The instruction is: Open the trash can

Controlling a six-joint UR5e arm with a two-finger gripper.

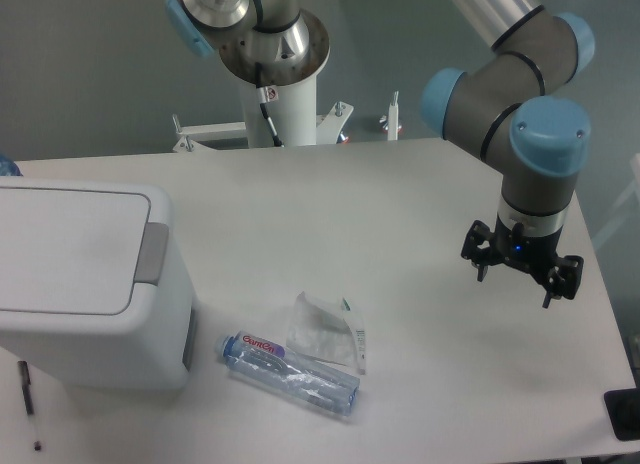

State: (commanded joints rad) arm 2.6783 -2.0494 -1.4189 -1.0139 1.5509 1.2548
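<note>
The trash can (85,284) is a big boxy white bin standing at the left of the table, its flat lid down and a grey push tab (153,252) on the right rim. My gripper (520,276) hangs above the table's right side, far from the bin. Its black fingers point downward and stand apart, with nothing between them.
A plastic water bottle (290,374) lies on its side just right of the bin, with a clear crumpled wrapper (325,332) beside it. A thin pen (28,399) lies at the front left. The arm's base column (280,94) stands at the table's far edge.
</note>
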